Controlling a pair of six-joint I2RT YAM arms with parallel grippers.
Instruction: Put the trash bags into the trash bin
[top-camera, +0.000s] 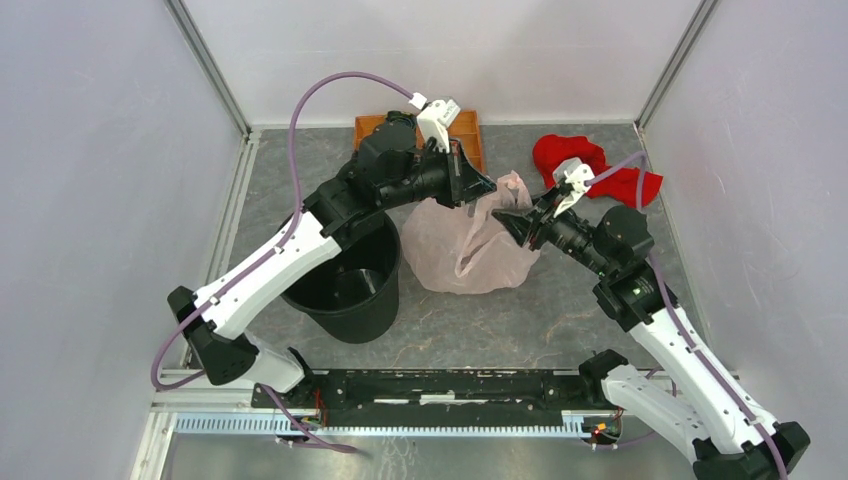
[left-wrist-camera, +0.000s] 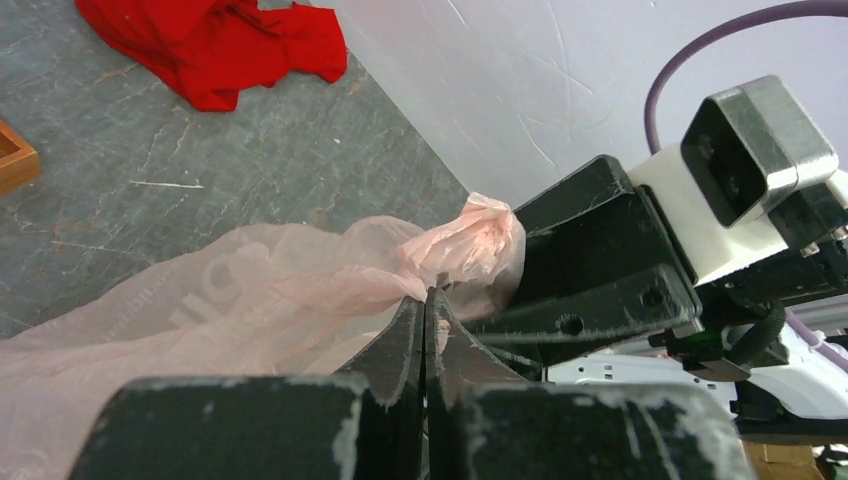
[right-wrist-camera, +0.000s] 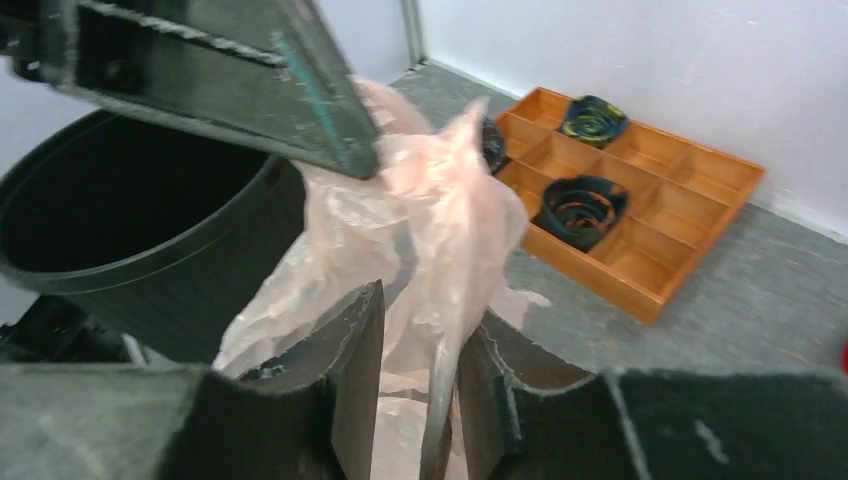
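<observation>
Grey table (top-camera: 560, 320), trash bag (top-camera: 465, 250) veiling right gripper (top-camera: 510, 220) — trash bin (top-camera: 350, 318) part-hidden

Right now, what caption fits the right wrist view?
Right gripper open around the pink bag, left gripper pinching it above, black bin beside.

Plain white walls (top-camera: 100, 200) joined by aluminium corner posts (top-camera: 207, 65) enclose a mottled grey, stone-look tabletop (top-camera: 480, 330) under even, diffuse light.
</observation>
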